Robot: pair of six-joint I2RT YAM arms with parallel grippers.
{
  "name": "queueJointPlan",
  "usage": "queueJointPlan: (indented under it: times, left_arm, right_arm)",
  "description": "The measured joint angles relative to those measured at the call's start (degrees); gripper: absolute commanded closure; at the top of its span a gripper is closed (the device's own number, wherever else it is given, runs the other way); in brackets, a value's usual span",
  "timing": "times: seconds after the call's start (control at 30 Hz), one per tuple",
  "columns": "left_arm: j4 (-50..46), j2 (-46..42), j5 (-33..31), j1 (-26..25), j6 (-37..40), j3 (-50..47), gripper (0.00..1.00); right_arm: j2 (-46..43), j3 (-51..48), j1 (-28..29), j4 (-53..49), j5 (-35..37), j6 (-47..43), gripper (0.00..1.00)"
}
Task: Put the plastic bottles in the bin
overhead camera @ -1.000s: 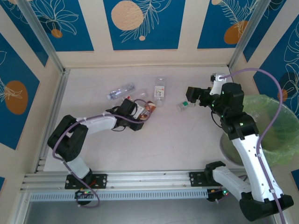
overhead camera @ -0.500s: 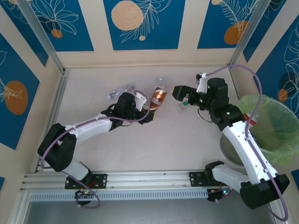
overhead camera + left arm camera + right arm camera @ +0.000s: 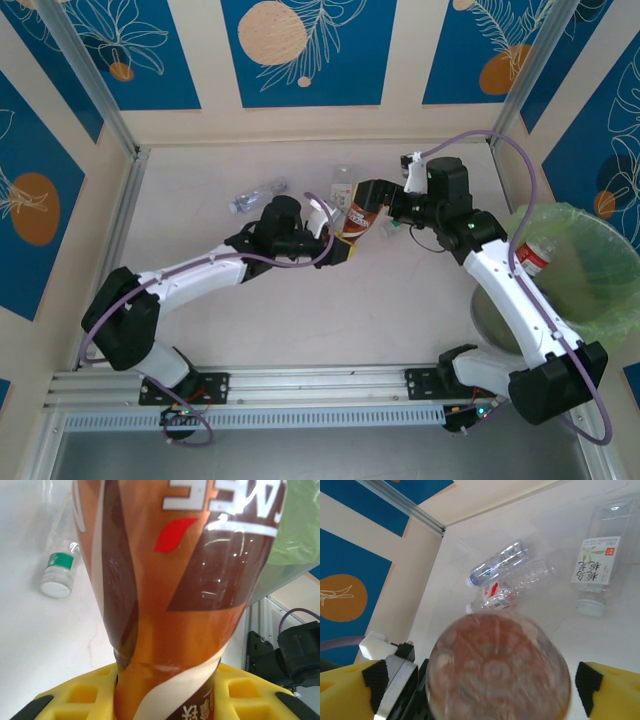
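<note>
Your left gripper (image 3: 345, 241) clamps the brown bottle (image 3: 185, 580) while the right gripper (image 3: 366, 199) stands spread-jawed around its base, so letting go early drops it short of the bin (image 3: 575, 212).

The setting is a robotics lab test cell, not a home or a shop. The work surface is a bare white table (image 3: 400, 300) enclosed on three sides by flat wall panels (image 3: 300, 50) printed with blue and orange leaf patterns. The panels are held between aluminium frame posts (image 3: 92, 80). Two robot arms (image 3: 205, 268) are bolted by their bases (image 3: 180, 385) to a slotted metal rail (image 3: 320, 382) along the near edge. Purple cables (image 3: 480, 135) run exposed along the arms. A bag-lined bin (image 3: 590, 260) stands at the right side of the table.
</note>
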Motion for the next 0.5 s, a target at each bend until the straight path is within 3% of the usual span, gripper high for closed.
queueJointPlan:
  times: [0.27,0.5]
  left_arm:
    - [0.37,0.0,0.35,-0.26,0.0,0.96,1.0]
    - [0.26,0.0,0.33,-0.63,0.02,1.16,1.0]
  right_arm:
    - [1.05,1.33,0.07,-1.09,-0.74,-0.37,0.25]
    - [1.05,1.33,0.39,-2.14,-0.9,-1.38,0.33]
